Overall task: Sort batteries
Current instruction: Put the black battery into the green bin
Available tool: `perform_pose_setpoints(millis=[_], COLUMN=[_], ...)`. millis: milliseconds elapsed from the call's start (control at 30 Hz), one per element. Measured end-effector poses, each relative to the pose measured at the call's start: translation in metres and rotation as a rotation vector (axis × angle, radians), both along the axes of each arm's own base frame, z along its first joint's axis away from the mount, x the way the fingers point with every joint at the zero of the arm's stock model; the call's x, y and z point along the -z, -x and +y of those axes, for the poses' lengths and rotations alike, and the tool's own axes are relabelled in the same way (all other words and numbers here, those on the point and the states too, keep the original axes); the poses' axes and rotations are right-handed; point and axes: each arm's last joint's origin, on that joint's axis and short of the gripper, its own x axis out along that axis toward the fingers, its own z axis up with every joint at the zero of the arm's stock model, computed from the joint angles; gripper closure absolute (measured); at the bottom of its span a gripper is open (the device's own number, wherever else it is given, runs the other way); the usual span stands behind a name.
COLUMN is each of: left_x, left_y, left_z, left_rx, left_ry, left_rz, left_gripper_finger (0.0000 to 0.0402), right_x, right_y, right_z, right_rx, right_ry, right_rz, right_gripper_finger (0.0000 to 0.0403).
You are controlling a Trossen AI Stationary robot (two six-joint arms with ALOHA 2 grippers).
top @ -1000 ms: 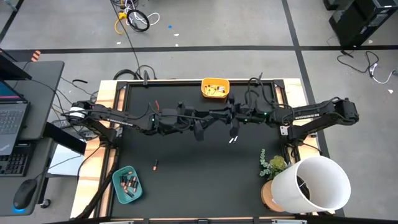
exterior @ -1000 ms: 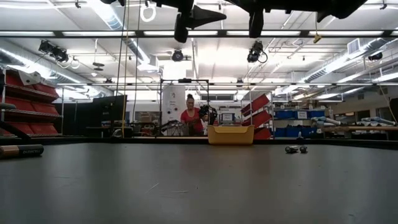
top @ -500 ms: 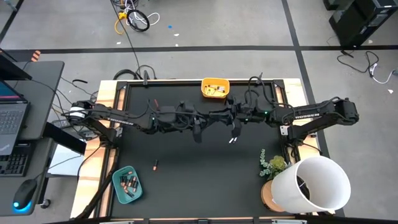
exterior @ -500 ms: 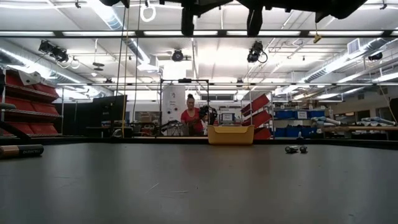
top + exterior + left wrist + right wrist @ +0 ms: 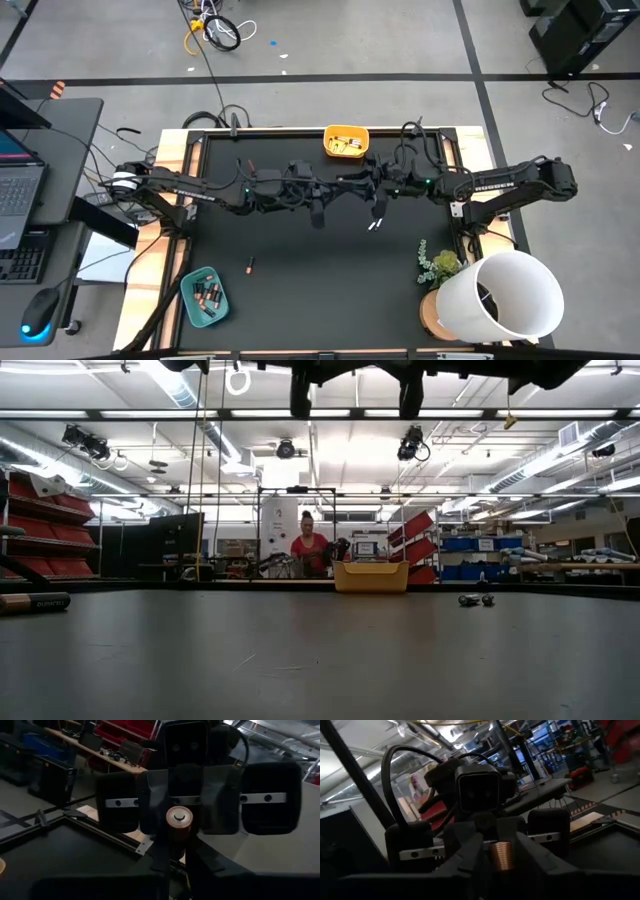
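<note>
Both grippers meet mid-table, raised. Left gripper [image 5: 495,847] clenched on copper battery [image 5: 179,822]. Right gripper [image 5: 187,812] jaws beside same battery; grip unclear. 3 batteries [image 5: 375,224] on mat below.

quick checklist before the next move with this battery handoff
1. Copper battery is up in the air between both grippers: ok.
2. Left gripper is closed on the battery, seen from the right wrist: ok.
3. Right gripper faces the left one squarely: ok.
4. Teal tray and yellow tray sit on the table, both reachable-looking: ok.
5. Table cleared of loose batteries: not ok, another lies at.
6. Person is well behind the table: ok.
</note>
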Motion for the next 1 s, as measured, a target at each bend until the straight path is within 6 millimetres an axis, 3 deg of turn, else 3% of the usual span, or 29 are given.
perform_pose_setpoints(millis=[267, 700, 833, 1000], left_x=[0.001, -0.003, -0.017, -0.038], left_y=[0.000, 0.004, 0.031, 0.088], left_z=[0.001, -0.003, -0.017, -0.029], left_rx=[-0.009, 0.010, 0.087, 0.126], left_ry=[0.020, 0.057, 0.067, 0.137], left_rz=[0.001, 0.016, 0.138, 0.295], left_gripper_finger=[0.0356, 0.0356, 0.0356, 0.0356], right_x=[0.001, 0.001, -0.007, -0.017], right_y=[0.000, 0.004, 0.012, 0.023], right_z=[-0.002, -0.021, -0.028, -0.031], right_rx=[0.009, 0.091, 0.114, 0.095], right_ry=[-0.025, -0.028, -0.021, 0.010], right_rz=[0.005, 0.015, -0.018, -0.045], right_gripper_finger=[0.0234, 0.0226, 0.0227, 0.0227])
